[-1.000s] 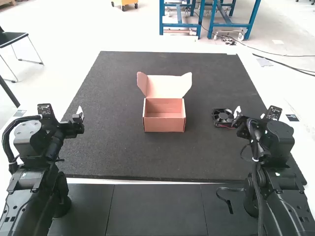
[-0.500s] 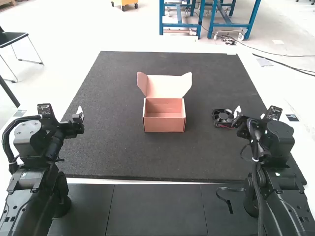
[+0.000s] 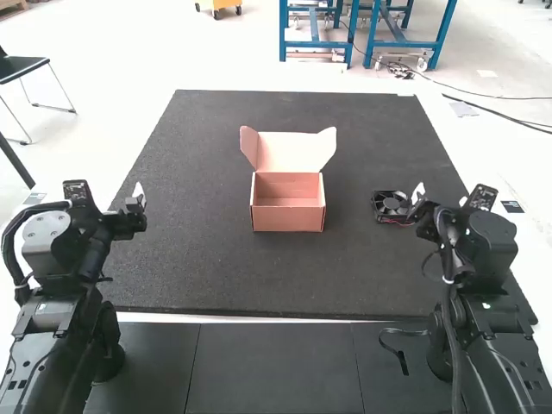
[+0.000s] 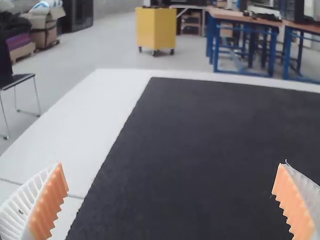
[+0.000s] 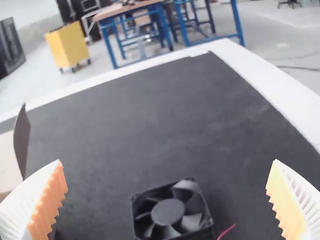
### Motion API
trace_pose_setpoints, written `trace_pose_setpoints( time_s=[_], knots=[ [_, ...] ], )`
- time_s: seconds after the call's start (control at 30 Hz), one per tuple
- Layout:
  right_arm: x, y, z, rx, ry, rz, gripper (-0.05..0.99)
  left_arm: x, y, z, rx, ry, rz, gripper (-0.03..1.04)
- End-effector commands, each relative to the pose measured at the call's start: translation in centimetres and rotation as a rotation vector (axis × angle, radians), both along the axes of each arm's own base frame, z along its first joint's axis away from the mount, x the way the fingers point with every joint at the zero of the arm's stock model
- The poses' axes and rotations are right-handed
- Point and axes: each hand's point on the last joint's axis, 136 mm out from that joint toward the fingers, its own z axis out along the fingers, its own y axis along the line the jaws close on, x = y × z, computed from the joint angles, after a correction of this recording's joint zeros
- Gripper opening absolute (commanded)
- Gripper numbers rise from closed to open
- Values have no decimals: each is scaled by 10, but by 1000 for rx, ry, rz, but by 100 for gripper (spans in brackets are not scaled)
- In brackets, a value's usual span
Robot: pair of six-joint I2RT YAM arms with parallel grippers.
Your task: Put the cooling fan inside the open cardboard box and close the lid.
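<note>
— Where's the cooling fan (image 5: pixel 172 212)?

— It lies flat on the black mat (image 3: pixel 207 172), just ahead of the right gripper (image 5: pixel 166 170). It sits in line with the gap between the gripper's white ribbed fingers (image 5: pixel 30 210), and a bit of red wire shows at its edge.

— Is that gripper holding it?

— No. The fingers are spread wide, orange pads facing each other, and nothing is between them.

— And the cardboard box (image 3: pixel 288 203)?

— It is farther out from the right gripper, past the fan and off toward the middle of the mat. It is open, and its lid (image 3: pixel 289 148) stands up on the far side.

— The other arm?

— The left gripper (image 4: pixel 169 170) hangs over the mat's near left edge with its fingers also wide apart. The box is well away, ahead of it and to its right.
</note>
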Motion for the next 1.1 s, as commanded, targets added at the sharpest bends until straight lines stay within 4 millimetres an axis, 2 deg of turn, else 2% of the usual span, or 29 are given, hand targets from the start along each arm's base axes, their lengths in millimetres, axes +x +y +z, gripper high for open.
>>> trace_pose_setpoints(
  time_s=[0.0,0.07,0.17,0.4,0.67,0.73,0.8,0.87,1.0,1.07],
  knots=[
    [-1,-2,17,3,-76,-17,91,-1,0,11,6,-49,-1,96],
    [-2,-5,28,-18,-116,-34,91,-2,-1,24,14,-103,-5,96],
    [-4,-7,44,-37,-165,-46,91,-4,-1,34,15,-126,-7,96],
    [-3,-7,77,-41,-188,-39,91,-7,-5,68,19,-167,-22,96],
    [29,-6,106,-50,-22,-34,91,26,0,94,-7,-12,-18,97],
    [31,-6,115,-50,18,-33,91,34,0,102,-18,22,-25,97],
    [29,-7,131,-52,38,-37,91,38,-2,121,-16,8,-38,97],
    [27,-6,146,-53,61,-30,91,41,5,126,-19,40,-2,97],
    [30,-2,152,-102,214,-2,91,45,-6,132,-24,109,-59,97],
    [35,-1,135,-123,345,12,91,48,-15,132,-8,144,-110,97]
  ],
)
